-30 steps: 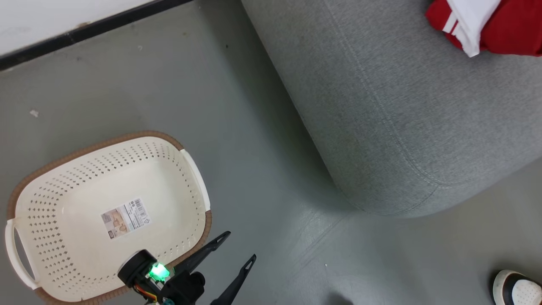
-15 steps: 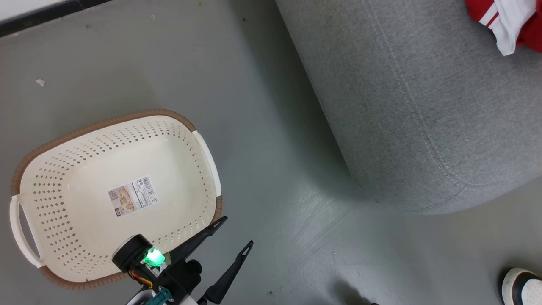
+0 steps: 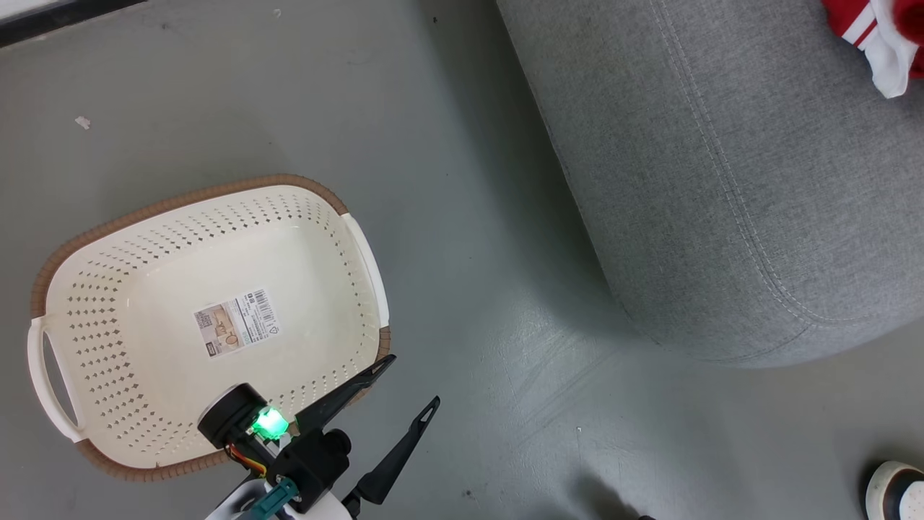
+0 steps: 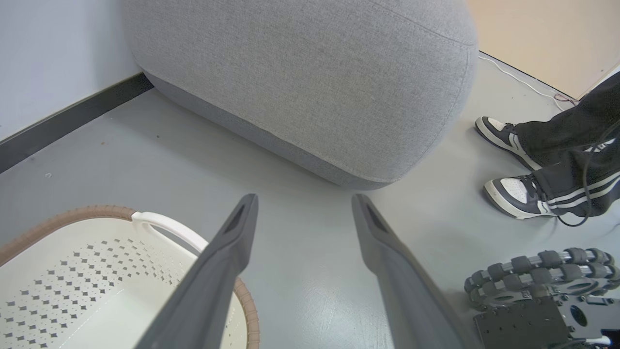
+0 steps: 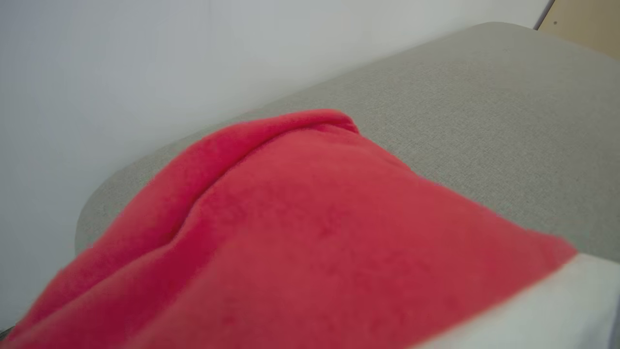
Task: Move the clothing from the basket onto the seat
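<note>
Cut off or obscured, head view, left to right: my left arm's wrist with its green light covers part of the near rim of the basket (image 3: 94,325). The seat (image 3: 722,180) runs out of frame at the top and right. The clothing (image 3: 884,50) is clipped by the upper right corner, so I see just a fragment. A person's shoe (image 3: 895,491) is cut by the lower right corner. In the left wrist view two shoes (image 4: 513,194) and dark trouser legs stand beside the seat's rounded end.

Clothing: red fabric with white stripes and a white fold, lying on top of the seat, well apart from the basket. In the right wrist view it is a soft, blurred red mound (image 5: 315,232) with a white edge at lower right, grey upholstery behind. The basket sits on the grey floor (image 3: 447,217), cream, perforated, brown-rimmed, its barcode sticker (image 3: 236,322) plainly readable on the bare bottom.

Left gripper (image 3: 412,380): fingers spread wide, nothing between them. One finger overlaps the basket's right rim in the picture; contact I cannot judge.

Right gripper: fabric lies right against its camera, so I cannot tell whether its fingers are apart or closed.
</note>
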Robot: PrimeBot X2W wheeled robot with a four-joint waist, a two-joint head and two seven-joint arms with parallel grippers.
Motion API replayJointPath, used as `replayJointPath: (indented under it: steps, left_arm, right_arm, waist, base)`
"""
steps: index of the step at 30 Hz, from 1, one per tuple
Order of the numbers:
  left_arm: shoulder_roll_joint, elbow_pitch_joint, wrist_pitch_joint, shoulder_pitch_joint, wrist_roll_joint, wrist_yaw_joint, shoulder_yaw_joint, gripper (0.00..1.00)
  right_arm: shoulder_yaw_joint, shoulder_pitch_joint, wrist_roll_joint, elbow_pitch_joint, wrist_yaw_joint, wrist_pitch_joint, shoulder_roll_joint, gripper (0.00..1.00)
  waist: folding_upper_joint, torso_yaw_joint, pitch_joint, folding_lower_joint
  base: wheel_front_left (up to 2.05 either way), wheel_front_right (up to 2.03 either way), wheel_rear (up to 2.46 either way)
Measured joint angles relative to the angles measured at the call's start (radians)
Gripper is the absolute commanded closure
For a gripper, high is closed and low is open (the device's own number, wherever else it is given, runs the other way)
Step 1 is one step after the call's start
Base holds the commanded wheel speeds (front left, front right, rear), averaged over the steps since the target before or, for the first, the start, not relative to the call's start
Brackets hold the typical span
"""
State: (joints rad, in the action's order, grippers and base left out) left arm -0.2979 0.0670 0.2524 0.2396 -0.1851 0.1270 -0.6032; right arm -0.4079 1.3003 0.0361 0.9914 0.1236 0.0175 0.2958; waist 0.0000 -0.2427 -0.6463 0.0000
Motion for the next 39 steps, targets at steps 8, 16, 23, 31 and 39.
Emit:
replayJointPath:
  steps: [8, 16, 23, 31, 39]
  left_arm:
    - [0.007, 0.005, 0.0, 0.024, -0.012, 0.0, -0.006, 0.0]
    - [0.012, 0.017, 0.0, 0.031, -0.026, 0.0, -0.017, 0.0]
    - [0.028, 0.036, 0.0, 0.031, -0.039, 0.0, -0.037, 0.0]
    - [0.057, 0.046, 0.0, 0.032, -0.07, 0.0, -0.036, 0.0]
    - [0.082, 0.058, 0.0, 0.032, -0.079, 0.0, -0.034, 0.0]
  right_arm:
    - [-0.005, -0.001, 0.032, 0.051, 0.0, 0.001, -0.003, 0.0]
    - [0.012, -0.005, 0.064, 0.105, 0.0, -0.017, -0.007, 0.0]
    - [0.047, -0.005, 0.081, 0.166, 0.0, -0.104, -0.006, 0.0]
    - [0.114, -0.005, 0.089, 0.249, 0.0, -0.236, -0.007, 0.0]
    - [0.192, 0.0, 0.109, 0.264, 0.0, -0.275, -0.006, 0.0]
  waist:
    - [0.0, -0.004, 0.021, 0.0]
    - [0.0, -0.013, 0.051, 0.0]
    - [0.0, -0.029, 0.09, 0.0]
    - [0.0, -0.044, 0.141, 0.0]
    - [0.0, -0.052, 0.202, 0.0]
  base:
    - [0.0, 0.0, 0.0]
    - [0.0, 0.0, 0.0]
    - [0.0, 0.0, 0.0]
    - [0.0, 0.0, 0.0]
    - [0.0, 0.0, 0.0]
